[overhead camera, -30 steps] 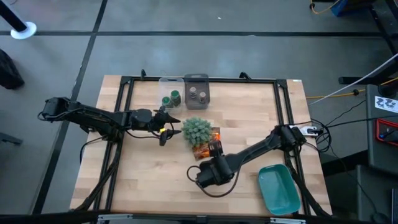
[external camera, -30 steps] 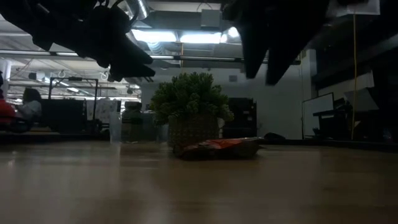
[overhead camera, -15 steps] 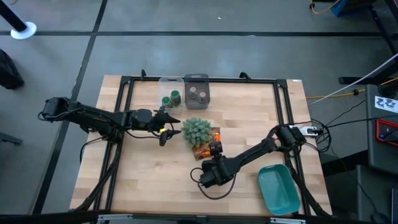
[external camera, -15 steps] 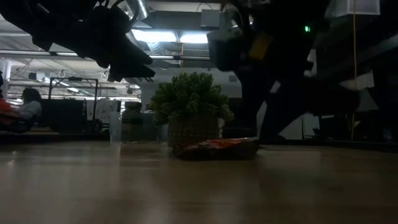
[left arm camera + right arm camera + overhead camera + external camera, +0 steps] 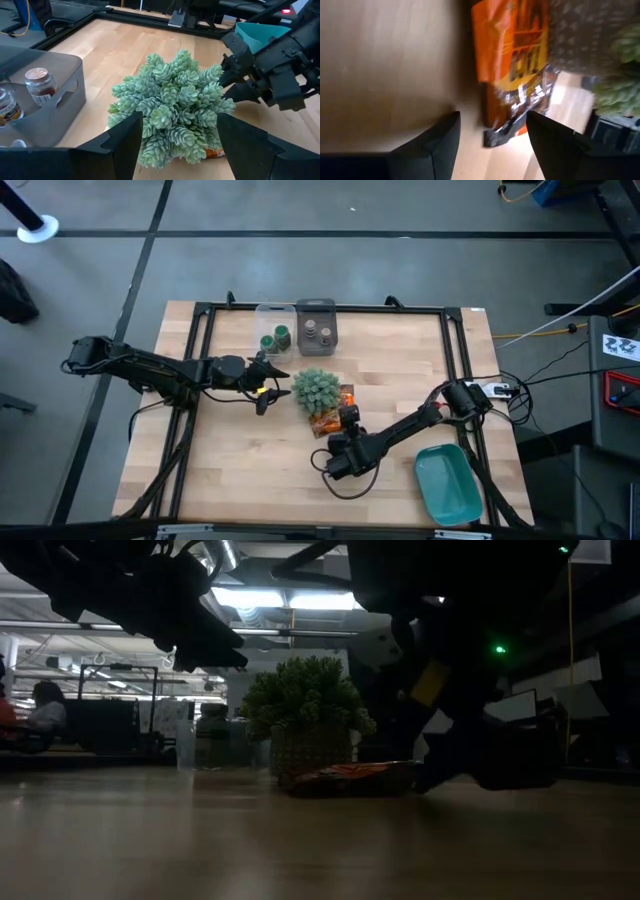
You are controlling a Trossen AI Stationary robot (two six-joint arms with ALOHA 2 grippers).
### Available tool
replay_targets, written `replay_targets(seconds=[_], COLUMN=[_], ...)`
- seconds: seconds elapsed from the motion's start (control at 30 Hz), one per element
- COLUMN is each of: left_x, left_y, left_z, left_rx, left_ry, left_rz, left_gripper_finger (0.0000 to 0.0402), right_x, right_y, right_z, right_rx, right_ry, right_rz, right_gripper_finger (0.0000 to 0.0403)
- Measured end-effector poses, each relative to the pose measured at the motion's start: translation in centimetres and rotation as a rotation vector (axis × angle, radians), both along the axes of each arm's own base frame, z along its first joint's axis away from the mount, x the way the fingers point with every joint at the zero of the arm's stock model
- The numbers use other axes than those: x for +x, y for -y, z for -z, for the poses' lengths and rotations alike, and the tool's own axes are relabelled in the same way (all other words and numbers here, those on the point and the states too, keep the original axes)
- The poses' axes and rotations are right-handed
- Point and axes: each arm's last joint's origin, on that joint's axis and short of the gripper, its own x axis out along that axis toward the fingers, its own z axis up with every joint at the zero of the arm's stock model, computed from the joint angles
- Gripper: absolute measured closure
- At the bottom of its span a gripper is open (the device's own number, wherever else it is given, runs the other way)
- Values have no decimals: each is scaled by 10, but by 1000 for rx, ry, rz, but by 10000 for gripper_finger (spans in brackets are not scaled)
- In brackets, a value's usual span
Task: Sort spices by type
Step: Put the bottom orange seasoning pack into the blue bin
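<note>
High view: I see the two green jars [image 5: 274, 338] in a clear plastic bin [image 5: 262, 314] and the two grey-brown jars [image 5: 317, 331] in a grey bin [image 5: 318, 305] beside it, both at 12 o'clock on the wooden table [image 5: 400, 370]. My left gripper [image 5: 277, 380] hangs with fingers spread, at 9 o'clock of the spiky pale-green ball [image 5: 318, 389]. My right gripper [image 5: 347, 420], fingers apart and empty, sits at 5 o'clock of the ball, by the crinkled orange snack packet [image 5: 512, 60].
</note>
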Motion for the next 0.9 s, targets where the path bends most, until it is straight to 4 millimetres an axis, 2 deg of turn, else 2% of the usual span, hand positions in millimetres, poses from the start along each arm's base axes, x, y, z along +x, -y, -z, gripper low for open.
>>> replay_targets(seconds=[0.17, 0.47, 0.63, 0.77, 0.9], left_x=[0, 0, 0, 0, 0], left_y=[0, 0, 0, 2, 5], left_z=[0, 0, 0, 0, 0], left_rx=[0, -4, -4, -4, -1], left_ry=[0, 4, 4, 4, 3], left_rz=[0, -1, 0, 7, 25], left_gripper_finger=[163, 163, 163, 163, 163], right_x=[4, 6, 9, 13, 16], right_y=[5, 11, 6, 3, 1], right_z=[0, 0, -15, -43, -72], right_rx=[-14, 34, 111, 151, 165], right_ry=[17, -22, -80, -139, -165], right_rz=[7, 21, 17, 24, 28], right_gripper_finger=[228, 389, 381, 397, 394])
